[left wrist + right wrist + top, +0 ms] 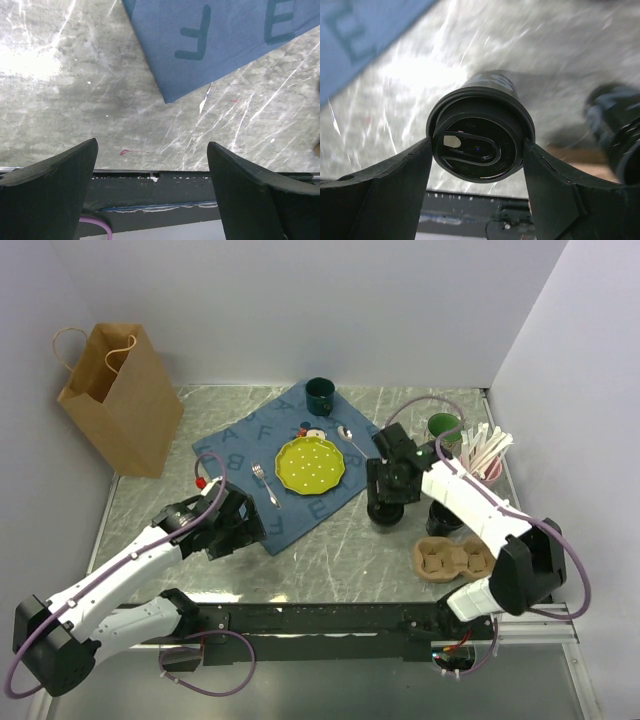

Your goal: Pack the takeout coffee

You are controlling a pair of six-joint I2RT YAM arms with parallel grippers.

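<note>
R gripper (pixel 476 147) closed on takeout coffee cup (pixel 480 125), fingers pinching lid rim both sides. Cup upright just over table (pixel 340 560), near pulp carrier (pixel 452 558), prob. in short transfer. L gripper (pixel 152 165) open, idle over table by blue cloth (pixel 225 45).

We see the right gripper (pixel 386 490) set over a black cup (pixel 383 515) just off the blue cloth (pixel 240 445). A second cup (pixel 443 522) peeks beside that arm, near the pulp carrier (pixel 450 560). The left gripper (pixel 248 532) hovers at the cloth's near corner.
</note>
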